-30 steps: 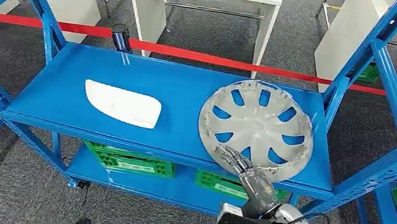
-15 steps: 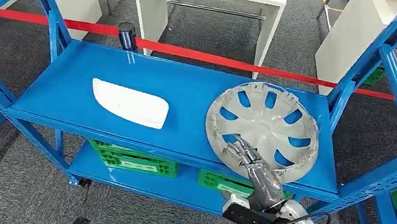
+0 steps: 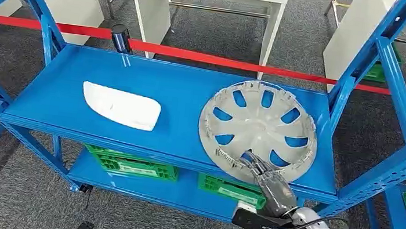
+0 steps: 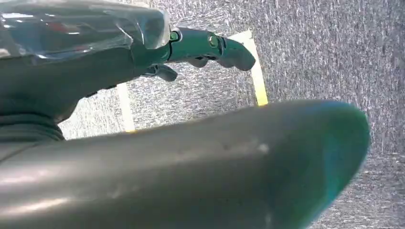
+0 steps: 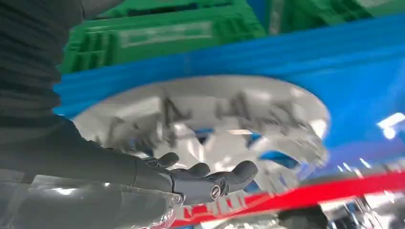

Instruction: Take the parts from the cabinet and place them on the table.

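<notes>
Fingers spread, ungripping, at hubcap rim, white part well left, blue shelf.

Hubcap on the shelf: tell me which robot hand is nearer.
Right. The right robot hand reaches the hubcap at its near rim; the left robot hand hangs over the floor.

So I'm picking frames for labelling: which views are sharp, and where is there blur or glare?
Head view: sharp, evenly lit, the hubcap and white part crisp. Right wrist view: the hubcap is smeared with blur, the right hand clearer. Left wrist view: the left hand and carpet sharp, with glare on the clear cover.
</notes>
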Tool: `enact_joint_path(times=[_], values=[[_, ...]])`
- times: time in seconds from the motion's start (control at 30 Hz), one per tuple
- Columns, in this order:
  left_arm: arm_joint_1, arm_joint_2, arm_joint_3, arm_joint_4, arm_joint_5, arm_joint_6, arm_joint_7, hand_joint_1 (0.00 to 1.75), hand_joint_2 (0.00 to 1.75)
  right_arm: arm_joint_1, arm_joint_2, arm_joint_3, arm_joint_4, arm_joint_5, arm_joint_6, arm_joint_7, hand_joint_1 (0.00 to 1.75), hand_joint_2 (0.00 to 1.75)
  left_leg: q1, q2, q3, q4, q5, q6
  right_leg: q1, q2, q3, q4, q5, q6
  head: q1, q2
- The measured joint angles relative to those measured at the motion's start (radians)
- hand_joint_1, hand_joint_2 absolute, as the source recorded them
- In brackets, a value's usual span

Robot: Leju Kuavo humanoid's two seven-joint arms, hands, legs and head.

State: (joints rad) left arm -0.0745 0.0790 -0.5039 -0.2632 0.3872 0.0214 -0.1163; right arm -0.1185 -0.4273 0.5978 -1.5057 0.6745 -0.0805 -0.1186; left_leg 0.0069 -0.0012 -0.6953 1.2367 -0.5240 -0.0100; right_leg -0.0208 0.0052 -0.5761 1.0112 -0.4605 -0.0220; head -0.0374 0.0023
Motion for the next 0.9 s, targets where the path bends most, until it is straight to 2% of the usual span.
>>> enact_joint_path(times=[0.03,0.07,0.1,0.17,0.2,0.23,0.27,0.3,0.37,0.4,0.43,0.47,0.5,0.53,0.57,0.6,0.67,0.73,0.77,0.8,0.83,0.9], values=[[-0.001,0.001,-0.001,0.0,0.0,0.0,0.002,0.0,0.0,-0.005,-0.007,0.001,0.004,0.001,0.0,0.002,0.0,1.75,-0.001,0.0,0.048,-0.1,0.049,0.009,0.002,0.002,0.002,0.0,0.0,0.0,0.0,0.0],[-0.003,0.003,-0.002,0.0,0.0,-0.001,0.003,0.0,0.0,-0.011,-0.013,0.001,0.007,0.008,0.002,0.006,0.0,1.75,-0.005,-0.001,0.093,-0.191,0.087,0.022,0.001,0.004,0.003,-0.001,0.0,0.0,0.0,0.0],[-0.008,0.01,-0.003,0.0,0.0,-0.002,0.003,0.0,0.0,-0.018,-0.016,0.003,0.011,0.02,0.003,0.013,0.0,1.75,-0.01,0.0,0.114,-0.233,0.073,0.032,0.004,0.004,0.001,-0.001,0.0,0.002,0.002,0.0],[-0.013,0.011,-0.006,0.0,0.001,-0.003,0.005,0.0,0.0,-0.028,-0.029,0.006,0.019,0.047,0.001,0.03,0.0,1.75,-0.018,0.002,0.11,-0.236,0.076,0.035,0.002,0.004,-0.004,-0.002,0.002,0.007,-0.001,0.0],[-0.013,0.013,-0.007,0.0,0.001,-0.003,0.005,0.0,0.0,-0.029,-0.031,0.008,0.022,0.063,-0.003,0.036,0.0,1.75,-0.02,0.001,0.109,-0.237,0.076,0.036,0.001,0.003,-0.001,-0.007,0.003,0.013,0.0,0.0],[-0.013,0.015,-0.007,0.0,0.002,-0.004,0.005,0.0,0.0,-0.035,-0.036,0.011,0.022,0.076,-0.007,0.043,0.0,1.75,-0.019,0.001,0.116,-0.248,0.082,0.042,0.005,0.003,0.002,-0.013,0.006,0.02,0.0,0.0],[-0.012,0.014,-0.008,0.0,0.002,-0.005,0.005,0.0,0.0,-0.038,-0.042,0.011,0.023,0.089,-0.015,0.052,0.0,1.75,-0.005,0.002,0.135,-0.274,0.098,0.042,0.004,0.001,-0.005,-0.002,0.0,0.021,0.002,0.0],[-0.014,0.012,-0.008,-0.002,0.002,-0.005,0.004,0.0,0.0,-0.043,-0.047,0.012,0.024,0.102,-0.03,0.059,0.0,1.75,-0.009,0.003,0.139,-0.283,0.104,0.05,0.006,0.0,-0.022,0.032,-0.023,0.016,0.003,0.0],[-0.015,0.012,-0.009,-0.002,0.003,-0.005,0.004,0.0,0.0,-0.05,-0.051,0.013,0.027,0.124,-0.052,0.077,0.0,1.75,-0.01,0.003,0.137,-0.283,0.105,0.05,0.005,0.0,-0.092,0.182,-0.088,0.009,0.005,0.0],[-0.015,0.011,-0.011,-0.002,0.003,-0.007,0.004,0.0,0.0,-0.046,-0.051,0.013,0.028,0.135,-0.061,0.085,0.0,1.75,-0.012,0.003,0.136,-0.283,0.105,0.051,0.004,0.0,-0.131,0.262,-0.115,0.009,0.005,0.0],[-0.014,0.011,-0.013,-0.002,0.005,-0.007,0.004,0.0,0.0,-0.042,-0.05,0.014,0.028,0.145,-0.069,0.091,0.0,1.75,-0.013,0.002,0.136,-0.282,0.104,0.05,0.003,0.0,-0.153,0.302,-0.121,0.015,0.005,0.0],[-0.014,0.011,-0.016,-0.002,0.006,-0.008,0.004,0.0,0.0,-0.039,-0.05,0.013,0.028,0.153,-0.076,0.098,0.0,1.75,-0.013,0.001,0.136,-0.281,0.104,0.05,0.002,0.0,-0.147,0.286,-0.108,0.023,0.005,0.0],[-0.014,0.01,-0.018,-0.002,0.006,-0.008,0.003,0.0,0.0,-0.038,-0.049,0.011,0.027,0.161,-0.083,0.105,0.0,1.75,-0.013,0.0,0.136,-0.279,0.103,0.048,0.0,0.0,-0.117,0.221,-0.077,0.035,0.005,0.0],[-0.014,0.009,-0.019,-0.002,0.006,-0.009,0.003,0.0,0.0,-0.038,-0.048,0.007,0.025,0.169,-0.091,0.11,0.0,1.75,-0.012,-0.001,0.136,-0.274,0.1,0.044,-0.003,-0.002,-0.068,0.12,-0.035,0.047,0.005,0.0],[-0.014,0.006,-0.021,-0.002,0.006,-0.01,0.002,0.0,0.0,-0.038,-0.047,0.001,0.021,0.178,-0.099,0.114,0.0,1.75,-0.011,-0.002,0.135,-0.265,0.095,0.04,-0.007,-0.004,-0.017,0.021,0.0,0.054,0.005,0.0],[-0.014,0.007,-0.022,-0.002,0.008,-0.01,0.002,0.0,0.0,-0.036,-0.045,-0.005,0.018,0.185,-0.103,0.118,0.0,1.75,-0.015,-0.003,0.132,-0.259,0.089,0.033,-0.003,-0.006,-0.007,0.002,-0.003,0.038,0.003,0.0],[-0.014,0.008,-0.023,-0.001,0.009,-0.009,0.0,0.0,0.0,-0.029,-0.041,-0.012,0.008,0.198,-0.108,0.123,0.0,1.75,-0.019,-0.002,0.124,-0.247,0.084,0.025,0.0,-0.003,-0.006,-0.002,0.003,0.023,0.003,0.0],[-0.012,0.006,-0.023,-0.002,0.011,-0.009,-0.001,0.0,0.0,-0.024,-0.034,-0.025,0.001,0.214,-0.104,0.126,0.0,1.75,-0.016,-0.002,0.123,-0.247,0.084,0.02,0.002,-0.002,-0.008,-0.001,0.005,0.012,0.003,0.0],[-0.012,0.007,-0.023,-0.002,0.012,-0.008,-0.002,0.0,0.0,-0.024,-0.03,-0.03,-0.002,0.219,-0.096,0.126,0.0,1.75,-0.013,-0.002,0.117,-0.239,0.077,0.014,-0.008,-0.001,-0.005,-0.004,0.006,0.008,0.003,0.0],[-0.012,0.006,-0.023,-0.002,0.014,-0.007,-0.003,0.0,0.0,-0.025,-0.029,-0.035,-0.004,0.224,-0.087,0.127,0.0,1.75,-0.013,-0.001,0.106,-0.213,0.056,0.007,-0.008,-0.001,-0.003,-0.004,0.007,0.003,0.001,0.0],[-0.013,0.006,-0.023,-0.002,0.017,-0.007,-0.004,0.0,0.0,-0.026,-0.026,-0.04,-0.005,0.228,-0.076,0.127,0.0,1.75,-0.01,-0.001,0.078,-0.148,0.018,0.0,-0.008,-0.001,-0.003,-0.004,0.006,0.001,-0.001,0.0],[-0.012,0.007,-0.023,-0.001,0.02,-0.005,-0.005,0.0,0.0,-0.027,-0.023,-0.047,-0.005,0.231,-0.063,0.129,0.0,1.75,-0.004,-0.001,-0.008,0.032,-0.058,-0.009,-0.005,-0.001,-0.005,-0.003,0.006,0.0,-0.001,0.0]])
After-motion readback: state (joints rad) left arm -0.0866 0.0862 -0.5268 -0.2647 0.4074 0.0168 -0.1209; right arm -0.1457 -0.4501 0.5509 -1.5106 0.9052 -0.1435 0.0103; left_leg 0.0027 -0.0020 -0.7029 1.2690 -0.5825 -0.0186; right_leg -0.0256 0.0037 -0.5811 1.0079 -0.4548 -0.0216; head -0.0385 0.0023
